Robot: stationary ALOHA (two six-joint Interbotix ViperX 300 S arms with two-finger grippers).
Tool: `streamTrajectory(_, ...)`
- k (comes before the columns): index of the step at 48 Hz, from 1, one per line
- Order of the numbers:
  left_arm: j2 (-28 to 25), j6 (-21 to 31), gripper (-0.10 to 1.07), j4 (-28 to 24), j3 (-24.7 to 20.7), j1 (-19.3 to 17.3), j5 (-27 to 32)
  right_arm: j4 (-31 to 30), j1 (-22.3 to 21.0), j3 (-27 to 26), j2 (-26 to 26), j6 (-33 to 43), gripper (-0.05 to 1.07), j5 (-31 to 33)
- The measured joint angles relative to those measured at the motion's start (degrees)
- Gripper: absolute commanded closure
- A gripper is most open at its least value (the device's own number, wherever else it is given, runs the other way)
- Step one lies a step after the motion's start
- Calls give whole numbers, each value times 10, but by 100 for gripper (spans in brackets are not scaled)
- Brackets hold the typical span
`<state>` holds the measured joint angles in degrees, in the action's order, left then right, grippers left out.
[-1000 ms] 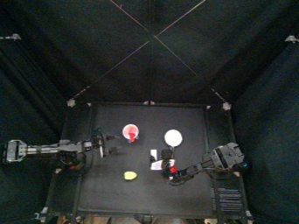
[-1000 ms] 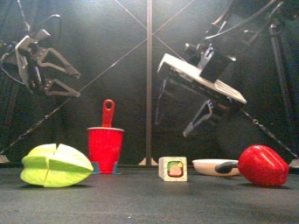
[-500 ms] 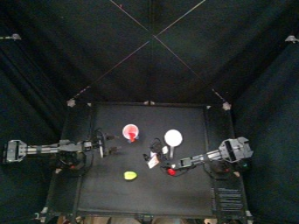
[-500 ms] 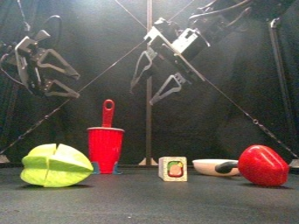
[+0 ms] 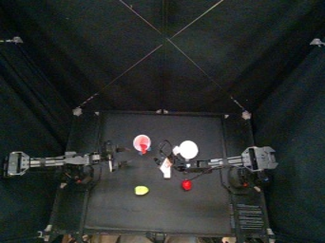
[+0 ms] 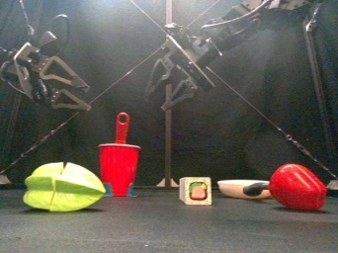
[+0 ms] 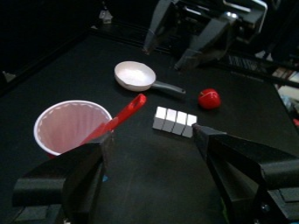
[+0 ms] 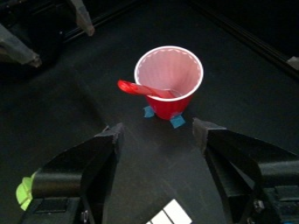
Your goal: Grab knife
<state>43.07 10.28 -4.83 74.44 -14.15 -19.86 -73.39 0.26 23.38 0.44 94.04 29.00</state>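
The sushi roll (image 7: pixel 176 121) is a short white bar crossed by dark bands, lying mid-table between the red cup (image 7: pixel 73 125) and the red pepper (image 7: pixel 209 97). It shows small in the top view as the sushi roll (image 5: pixel 166 170) and end-on in the front view as the sushi roll (image 6: pixel 196 191). My right gripper (image 5: pixel 176 163) reaches to the table's middle and hangs high above it, open and empty; it is the right gripper (image 6: pixel 179 77) in the front view. The right wrist view looks down on the cup (image 8: pixel 170 70). My left gripper (image 6: pixel 46 79) rests open at the left, away from the sushi roll.
A red spoon (image 6: pixel 122 126) stands in the cup. A white round-headed pan (image 7: pixel 138 75) with a dark handle lies behind the sushi roll. A yellow-green fruit (image 6: pixel 63 186) sits front left and the pepper (image 6: pixel 298 187) front right.
My right arm has risen and turned over the middle, and its gripper now hangs above the sushi roll and cup. The left arm has not moved.
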Motion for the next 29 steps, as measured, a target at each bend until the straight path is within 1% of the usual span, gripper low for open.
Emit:
streamTrajectory(5, -12, 0, -6, -49, -8, -4, 0, 4, -4, 6, -6, 4, 8, 0)
streamTrajectory(9, -26, 0, -6, -73, -17, -13, 1, 11, -6, 12, -9, 5, 8, 0)
streamTrajectory(14, -49, 0, -6, -80, -30, -27, -1, 25, -8, 21, -11, 5, 8, 0)
streamTrajectory(22, -91, 0, -6, -87, -51, -62, -11, 32, -9, 34, -19, 7, 8, 1)
streamTrajectory(29, -129, 0, -6, -113, -58, -81, -33, 34, -10, 49, -30, 15, 8, 1)
